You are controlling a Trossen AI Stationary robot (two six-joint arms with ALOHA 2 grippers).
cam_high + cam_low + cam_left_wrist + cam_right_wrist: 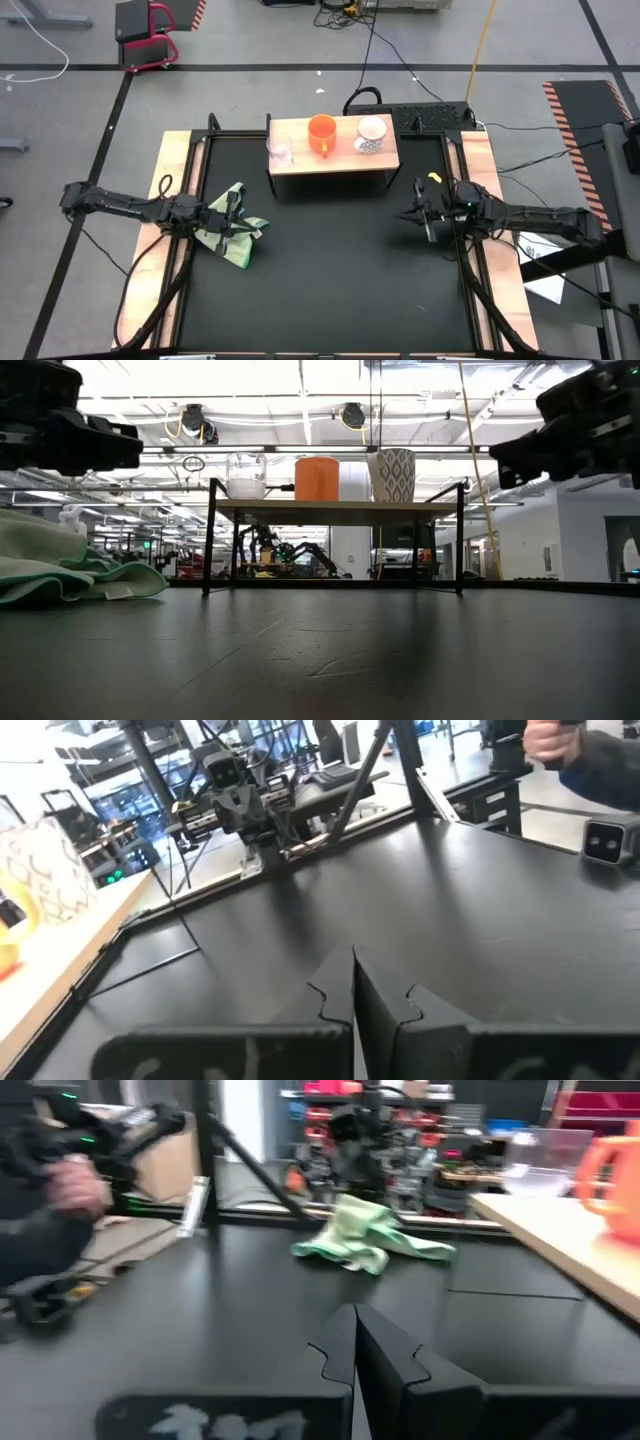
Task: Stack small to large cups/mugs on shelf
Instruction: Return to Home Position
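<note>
Shelf [335, 162], upper centre of the high view, carries glass cup [281, 150], orange mug [322, 134] and white mug [371, 134] in a row, frame left to right. Placement judged complete; the step in hand is the retreat to rest. Left hand [232, 208], centre left above the green cloth [238, 245], and right hand [415, 213], centre right, are both closed and empty. Next move calls for drawing both arms back, clear of the shelf legs.

The clear glass cup [280, 150], orange mug [322, 133] and white mug [371, 134] stand upright on the shelf [335, 163].
</note>
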